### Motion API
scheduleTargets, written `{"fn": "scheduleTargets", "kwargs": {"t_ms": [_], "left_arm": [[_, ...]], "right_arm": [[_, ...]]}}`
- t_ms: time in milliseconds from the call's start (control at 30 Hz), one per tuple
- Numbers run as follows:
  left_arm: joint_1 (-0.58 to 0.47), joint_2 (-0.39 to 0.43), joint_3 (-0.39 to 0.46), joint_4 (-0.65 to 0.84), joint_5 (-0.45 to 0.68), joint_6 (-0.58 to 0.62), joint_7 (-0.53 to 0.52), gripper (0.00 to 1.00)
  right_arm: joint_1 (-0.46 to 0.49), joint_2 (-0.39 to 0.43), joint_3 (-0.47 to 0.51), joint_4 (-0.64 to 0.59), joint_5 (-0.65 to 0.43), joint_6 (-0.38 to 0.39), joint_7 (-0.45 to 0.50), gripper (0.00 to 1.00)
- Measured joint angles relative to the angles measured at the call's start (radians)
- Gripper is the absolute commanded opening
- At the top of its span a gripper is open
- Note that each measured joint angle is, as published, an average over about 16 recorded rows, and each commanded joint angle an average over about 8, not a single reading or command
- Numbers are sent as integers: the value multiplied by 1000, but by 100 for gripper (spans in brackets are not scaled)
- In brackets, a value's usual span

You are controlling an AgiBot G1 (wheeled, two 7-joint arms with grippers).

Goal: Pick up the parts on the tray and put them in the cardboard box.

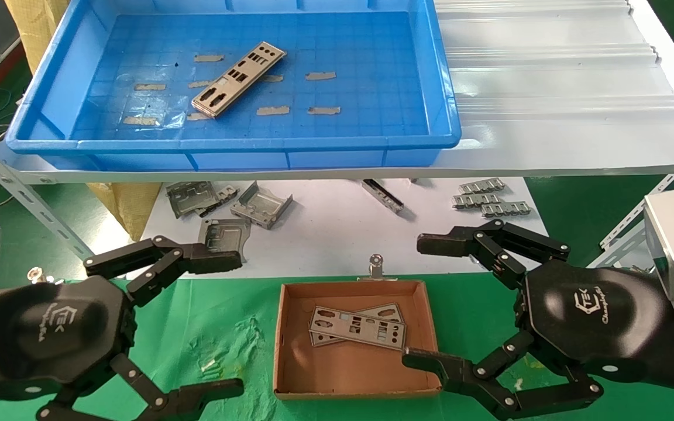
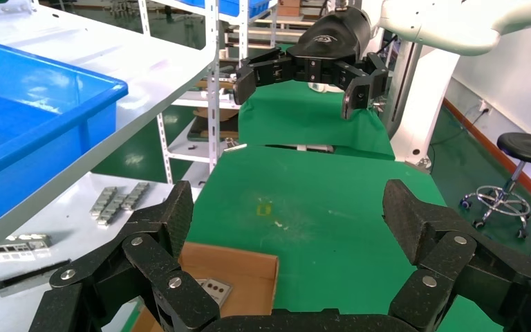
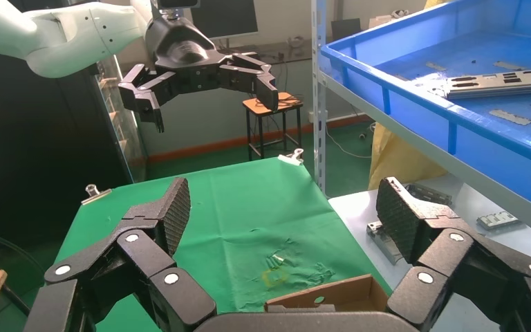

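One silvery part (image 1: 239, 79) lies slanted on the floor of the blue tray (image 1: 231, 143) on the white shelf, and it also shows in the right wrist view as the part (image 3: 498, 81) inside the tray (image 3: 415, 97). Below, the cardboard box (image 1: 279, 339) sits on green cloth with two overlapping parts (image 1: 357, 327) in it. My left gripper (image 1: 223, 324) hovers open and empty left of the box. My right gripper (image 1: 425, 301) is open and empty at the box's right wall, its lower finger over the right front corner. The left wrist view shows the box (image 2: 242, 259) beneath my left gripper (image 2: 294, 207).
Grey bent-metal brackets (image 1: 261, 204) and small ribbed strips (image 1: 489, 199) lie on the white sheet under the shelf. A binder clip (image 1: 376, 266) holds the cloth behind the box. The shelf (image 1: 547, 88) runs on to the right of the tray.
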Motion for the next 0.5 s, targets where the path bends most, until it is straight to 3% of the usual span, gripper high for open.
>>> {"fn": "scheduleTargets", "kwargs": {"t_ms": [500], "left_arm": [[0,0,0,0,0,0,0,100]], "right_arm": [[0,0,0,0,0,0,0,100]]}}
